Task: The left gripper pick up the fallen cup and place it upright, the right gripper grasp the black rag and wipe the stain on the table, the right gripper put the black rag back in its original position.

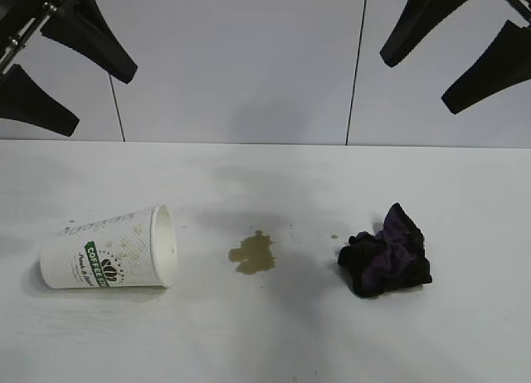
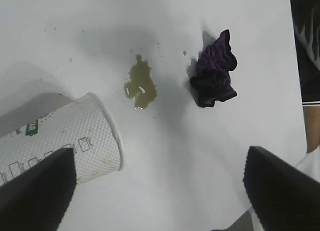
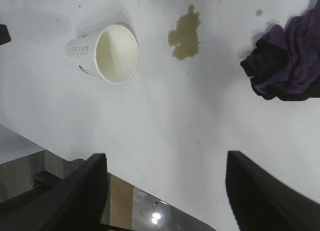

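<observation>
Nothing started: the left gripper (image 1: 62,68) (wide open, empty) must descend to the fallen cup (image 1: 108,249) at left.

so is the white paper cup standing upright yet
No, the white paper cup lies on its side on the white table, mouth toward the yellowish-brown stain.

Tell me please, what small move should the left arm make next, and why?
Probably it should lower the left gripper toward the cup. The cup lies on its side on the table, mouth facing the stain, and the open fingers hang above it, holding nothing. The right gripper also waits open, high above the black rag, which lies untouched.
</observation>
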Robot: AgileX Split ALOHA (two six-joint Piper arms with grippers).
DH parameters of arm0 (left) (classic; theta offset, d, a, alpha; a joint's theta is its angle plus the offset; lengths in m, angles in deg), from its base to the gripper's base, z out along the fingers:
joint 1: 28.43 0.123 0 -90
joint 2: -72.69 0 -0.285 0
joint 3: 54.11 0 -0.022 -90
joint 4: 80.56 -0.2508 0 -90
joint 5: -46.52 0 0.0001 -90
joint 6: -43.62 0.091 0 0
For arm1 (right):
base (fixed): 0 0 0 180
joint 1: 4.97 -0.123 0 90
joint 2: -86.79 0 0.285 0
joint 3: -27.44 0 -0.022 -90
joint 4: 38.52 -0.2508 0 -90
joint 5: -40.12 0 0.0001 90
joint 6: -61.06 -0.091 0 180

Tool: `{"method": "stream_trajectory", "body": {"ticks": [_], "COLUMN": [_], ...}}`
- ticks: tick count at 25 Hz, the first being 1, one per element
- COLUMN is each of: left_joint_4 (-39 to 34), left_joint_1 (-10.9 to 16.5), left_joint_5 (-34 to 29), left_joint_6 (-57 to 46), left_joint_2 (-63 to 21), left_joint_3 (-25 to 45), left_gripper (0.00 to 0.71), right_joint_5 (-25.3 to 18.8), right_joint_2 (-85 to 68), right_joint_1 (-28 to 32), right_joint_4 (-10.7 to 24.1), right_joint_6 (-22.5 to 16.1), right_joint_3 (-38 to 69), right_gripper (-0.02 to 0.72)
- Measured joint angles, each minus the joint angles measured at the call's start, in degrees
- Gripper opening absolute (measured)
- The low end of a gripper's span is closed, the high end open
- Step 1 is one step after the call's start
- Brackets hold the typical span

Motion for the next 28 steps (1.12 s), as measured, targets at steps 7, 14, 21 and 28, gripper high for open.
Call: {"method": "stream_trajectory", "body": {"ticks": [7, 14, 21, 28], "left_joint_4": [0.0, 0.0, 0.0, 0.0], "left_joint_1": [0.0, 0.0, 0.0, 0.0], "left_joint_5": [0.0, 0.0, 0.0, 0.9], "left_joint_6": [0.0, 0.0, 0.0, 0.0], "left_joint_2": [0.0, 0.0, 0.0, 0.0], "left_joint_3": [0.0, 0.0, 0.0, 0.0], "left_gripper": [0.654, 0.654, 0.654, 0.654], "right_joint_5": [0.1, 0.9, 1.2, 1.2], "right_joint_2": [0.0, 0.0, 0.0, 0.0], "right_joint_1": [0.0, 0.0, 0.0, 0.0], "right_joint_4": [0.0, 0.0, 0.0, 0.0], "right_joint_6": [0.0, 0.0, -0.1, -0.1], "right_joint_3": [0.0, 0.0, 0.0, 0.0], "right_gripper": [0.462, 0.462, 0.462, 0.462]}}
